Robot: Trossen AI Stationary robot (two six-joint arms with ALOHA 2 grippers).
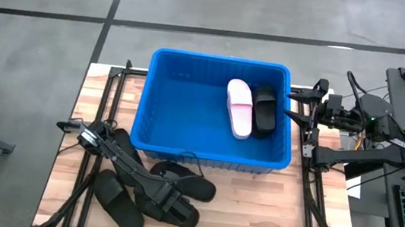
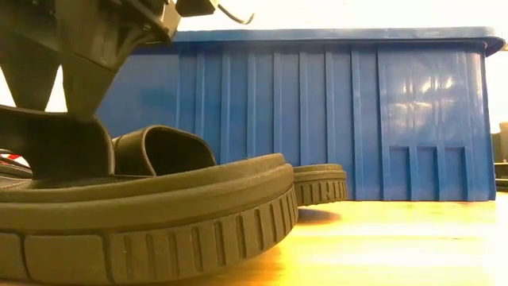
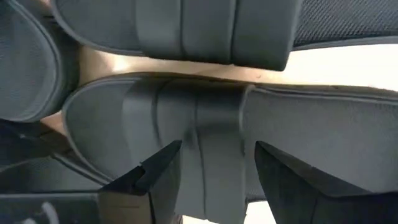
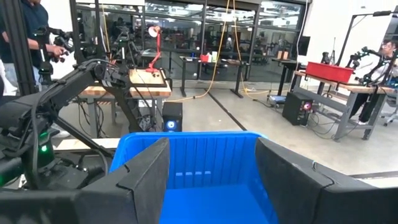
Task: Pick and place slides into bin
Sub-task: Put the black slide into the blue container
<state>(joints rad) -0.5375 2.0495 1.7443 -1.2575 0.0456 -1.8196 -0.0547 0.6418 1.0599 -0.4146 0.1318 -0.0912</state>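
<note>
Two slides in the bin [image 1: 161, 86] — a cluster of black slides [image 1: 178, 195] left on the desk [image 1: 252, 211].
Left claw [image 1: 177, 204] straddles one black slide's strap, fingers apart; right claw [image 1: 299, 108] waits apart at the bin's rim — pink slide [image 1: 238, 107] and black slide [image 1: 265, 109] inside.

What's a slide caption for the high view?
Left gripper over black slides on table; pink slide already in blue bin.

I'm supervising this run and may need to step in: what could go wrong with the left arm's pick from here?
The left gripper sits low with its jaws astride the strap of a black slide. Other black slides lie tightly packed around it, so closing or lifting may snag or drag a neighbour. The bin wall stands close beside the pile; a lifted slide could clip its rim.
</note>
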